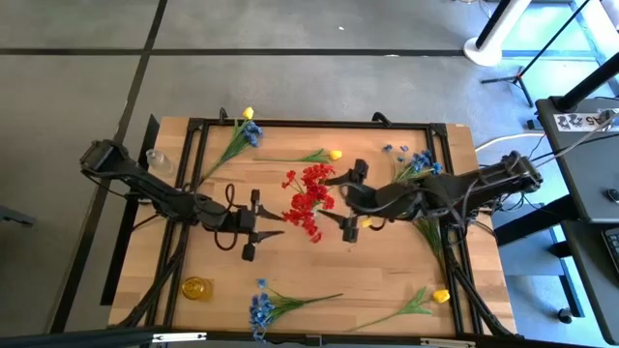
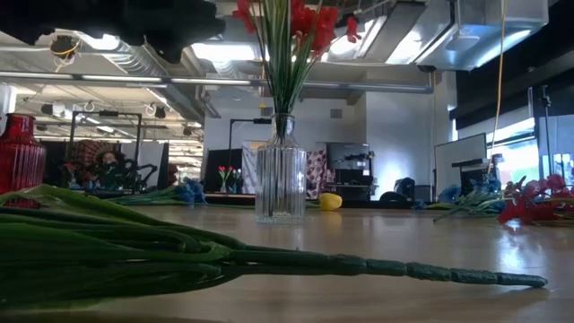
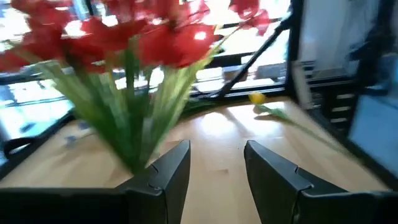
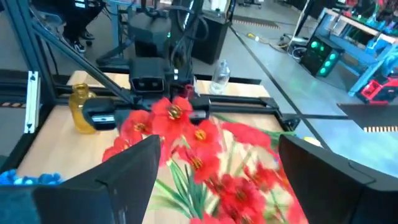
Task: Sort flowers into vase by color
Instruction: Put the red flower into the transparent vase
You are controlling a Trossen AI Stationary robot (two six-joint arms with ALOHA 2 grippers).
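A clear ribbed vase (image 2: pixel 280 184) stands upright in the middle of the table and holds a bunch of red flowers (image 1: pixel 308 201) with green stems (image 3: pixel 134 124). My left gripper (image 1: pixel 261 230) is open, level and just left of the bunch; its fingers (image 3: pixel 168 171) stand beside the stems and do not touch them. My right gripper (image 1: pixel 346 201) is wide open on the right side of the bunch, above the red blooms (image 4: pixel 205 155), which show between its fingers without touching them. Loose flowers lie flat on the table: yellow (image 1: pixel 335 155), blue (image 1: pixel 416 162), blue (image 1: pixel 259 307), yellow (image 1: pixel 441 296).
A yellow vase (image 1: pixel 196 288) stands near the table's near left corner and a clear bottle (image 1: pixel 158 159) at the left edge. A yellow and blue spray (image 1: pixel 247 128) lies at the far edge. A long green stem (image 2: pixel 269 260) lies along the near edge. A red vase (image 2: pixel 18 152) shows in the low view.
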